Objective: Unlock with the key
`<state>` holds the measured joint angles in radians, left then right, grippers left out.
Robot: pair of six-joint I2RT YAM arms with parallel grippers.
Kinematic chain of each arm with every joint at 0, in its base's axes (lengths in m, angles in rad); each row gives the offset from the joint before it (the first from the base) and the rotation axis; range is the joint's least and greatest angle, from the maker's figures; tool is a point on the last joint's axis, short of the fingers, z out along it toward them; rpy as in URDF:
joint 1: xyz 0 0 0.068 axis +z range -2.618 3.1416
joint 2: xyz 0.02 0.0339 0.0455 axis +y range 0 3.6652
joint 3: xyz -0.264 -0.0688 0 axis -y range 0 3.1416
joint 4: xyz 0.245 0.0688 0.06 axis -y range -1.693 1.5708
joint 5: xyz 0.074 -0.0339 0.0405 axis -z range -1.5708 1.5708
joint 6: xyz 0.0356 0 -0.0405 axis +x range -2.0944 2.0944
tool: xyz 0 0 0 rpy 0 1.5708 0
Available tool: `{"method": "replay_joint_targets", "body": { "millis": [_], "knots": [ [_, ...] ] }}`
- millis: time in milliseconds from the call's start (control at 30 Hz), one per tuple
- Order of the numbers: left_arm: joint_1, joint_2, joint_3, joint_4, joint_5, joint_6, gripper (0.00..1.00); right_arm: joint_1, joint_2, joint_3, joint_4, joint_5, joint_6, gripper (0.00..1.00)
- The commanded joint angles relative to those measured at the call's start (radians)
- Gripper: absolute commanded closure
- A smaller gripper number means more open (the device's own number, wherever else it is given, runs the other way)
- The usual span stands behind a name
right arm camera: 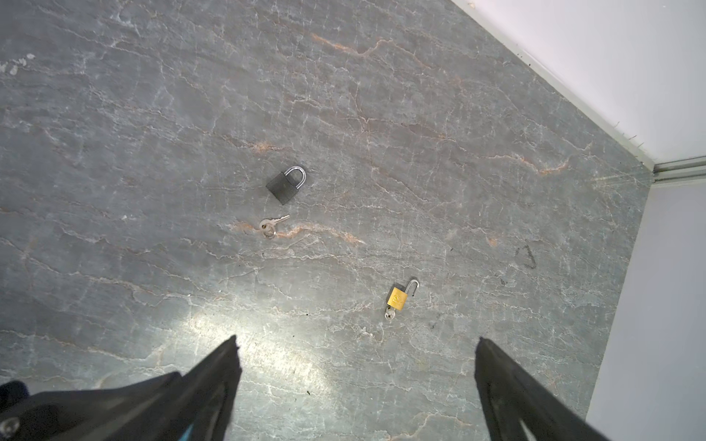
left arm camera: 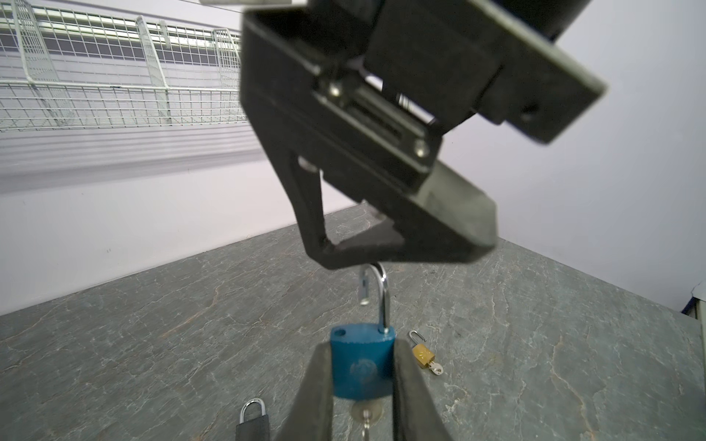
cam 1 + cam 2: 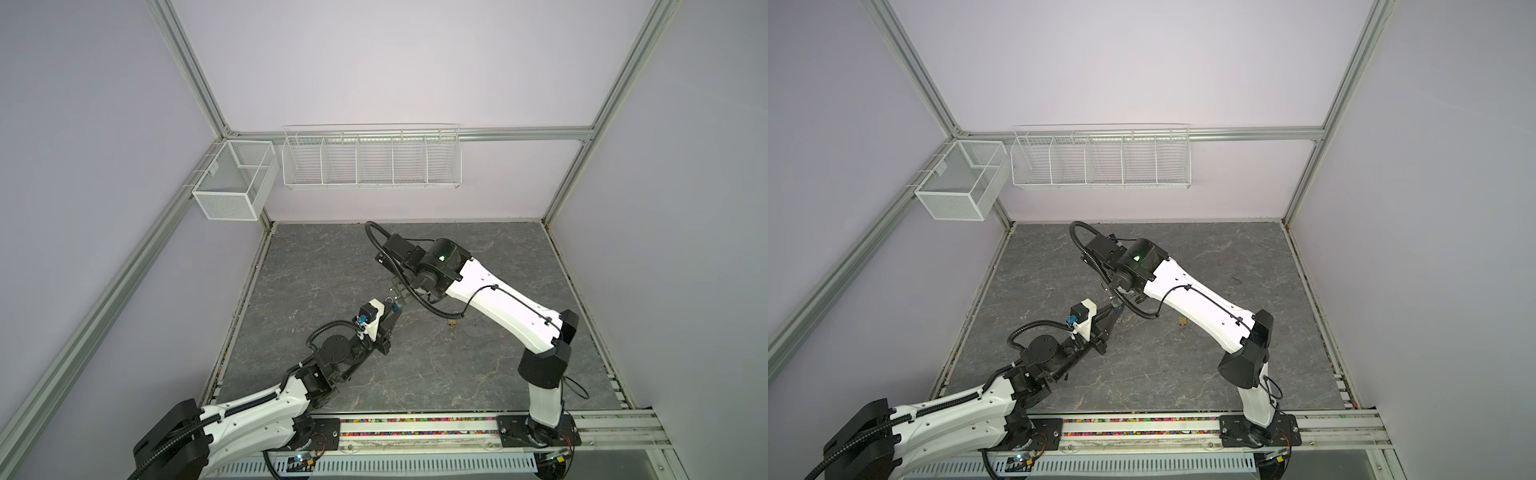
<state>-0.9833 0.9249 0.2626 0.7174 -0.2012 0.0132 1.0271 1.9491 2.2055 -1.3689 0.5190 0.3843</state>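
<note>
My left gripper (image 2: 361, 345) is shut on the body of a blue padlock (image 2: 362, 362), held above the table. Its silver shackle (image 2: 383, 301) stands sprung open, one leg out of the body. A silver key (image 2: 366, 414) sits in the keyway at the lock's other end. My right gripper (image 1: 357, 341) is open and empty, hovering just past the shackle; in both top views it (image 3: 397, 291) sits right beside the left gripper (image 3: 395, 308). The blue padlock (image 3: 1116, 308) shows there only as a small blue spot.
On the marble table (image 1: 153, 114) lie a shut black padlock (image 1: 284, 187), a loose key (image 1: 271, 224) beside it, and a small gold padlock (image 1: 399, 298) with its shackle open and a key in it. White wire baskets (image 3: 370, 160) hang on the back wall.
</note>
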Motion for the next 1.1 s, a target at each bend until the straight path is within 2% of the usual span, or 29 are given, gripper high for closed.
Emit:
{"method": "replay_joint_targets", "body": {
  "millis": [0,267,600,733,867,1067],
  "knots": [
    [-0.006,0.012,0.020,0.056,0.000,0.018,1.00,-0.005,0.008,-0.009,0.004,-0.016,-0.024,0.03],
    [-0.006,0.010,0.015,0.064,-0.015,0.016,1.00,-0.012,-0.006,-0.013,-0.051,0.040,-0.020,0.03],
    [-0.006,0.002,0.017,0.060,-0.020,0.018,1.00,-0.027,-0.073,-0.079,-0.001,-0.065,-0.042,0.03],
    [-0.006,0.011,0.027,0.054,-0.020,0.017,1.00,-0.027,-0.107,-0.105,-0.008,-0.004,-0.019,0.03],
    [-0.006,0.021,0.032,0.062,-0.013,0.006,1.00,-0.028,-0.141,-0.123,0.003,0.009,-0.012,0.03],
    [-0.006,0.018,0.041,0.032,-0.031,-0.002,1.00,0.012,-0.204,-0.174,0.115,-0.126,-0.077,0.03]
  ]
}}
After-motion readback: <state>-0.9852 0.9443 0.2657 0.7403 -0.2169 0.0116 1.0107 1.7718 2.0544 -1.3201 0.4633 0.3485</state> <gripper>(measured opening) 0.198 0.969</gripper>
